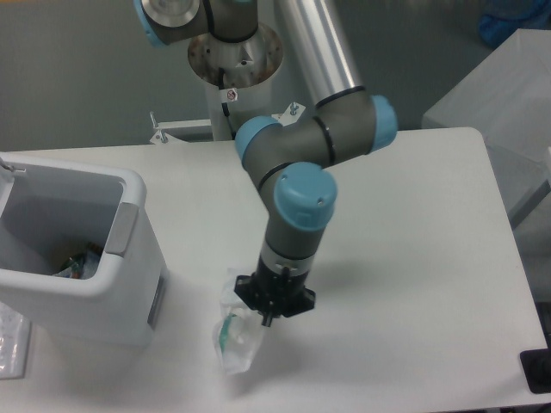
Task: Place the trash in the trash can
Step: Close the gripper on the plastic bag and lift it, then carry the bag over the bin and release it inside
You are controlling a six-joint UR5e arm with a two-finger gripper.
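Low over the front of the white worktop point(413, 258), the arm's black pincer point(269, 317) points straight down with its fingers drawn together on the top of a crumpled clear plastic wrapper point(236, 342). The wrapper, with a green piece showing inside it, hangs from the pincer toward the near edge; whether its lower end touches the worktop cannot be told from this angle. The arm point(297, 206), grey with pale blue joint caps, bends down from its round base point(234, 64) at the back edge.

At the left edge stands the trash can point(82, 284), a boxy white bin with rounded corners and a grey panel on the side facing the wrapper. It sits near the wrapper but apart from it, its mouth open. Inside, against the right wall, lies what appears to be a crushed clear bottle point(79, 261) with coloured markings, only partly visible. A clear plastic item point(10, 342) lies beside the bin at the front left corner.
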